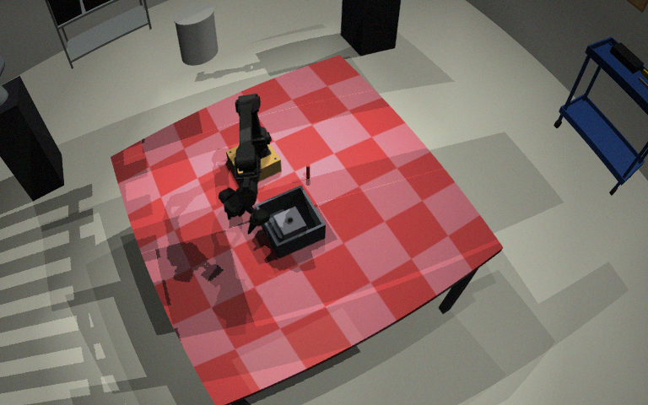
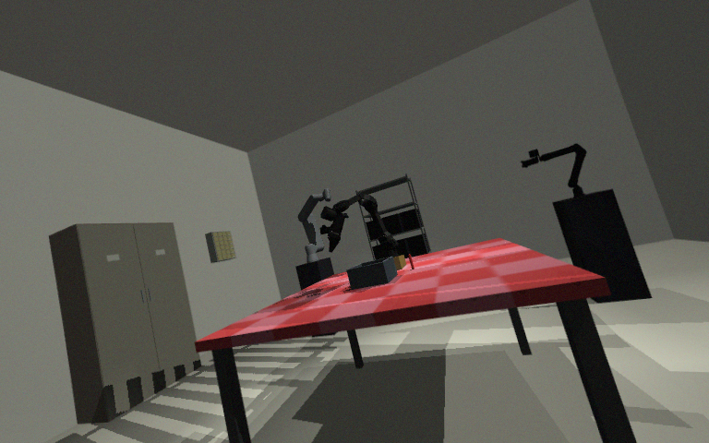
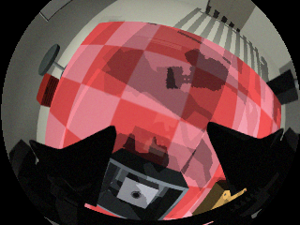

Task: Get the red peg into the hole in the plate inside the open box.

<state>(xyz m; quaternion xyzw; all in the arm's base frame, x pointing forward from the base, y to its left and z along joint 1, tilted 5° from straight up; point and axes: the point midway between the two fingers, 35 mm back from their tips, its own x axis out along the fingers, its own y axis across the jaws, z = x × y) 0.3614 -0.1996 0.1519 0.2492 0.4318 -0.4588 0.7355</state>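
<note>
Claw [image 1: 253,224] [image 2: 332,247] [image 3: 163,128] hangs spread and empty, likely leaving room to grasp; the open box [image 1: 301,241] [image 2: 372,274] exposes the plate [image 1: 297,218] [image 3: 147,191] from above; the red peg [image 1: 308,172] [image 2: 411,261] stands upright on the table [image 1: 325,305] [image 2: 470,284] [image 3: 141,112], apart from the claw, probably for easy gripping.

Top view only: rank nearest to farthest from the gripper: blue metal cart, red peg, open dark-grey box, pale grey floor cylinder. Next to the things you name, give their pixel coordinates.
1. Open dark-grey box [image 1: 300,240] [image 2: 372,274] [image 3: 164,172], just right
2. Red peg [image 1: 307,172] [image 2: 411,261], upper right
3. Pale grey floor cylinder [image 1: 197,40], upper left
4. Blue metal cart [image 1: 602,132], far right
</note>
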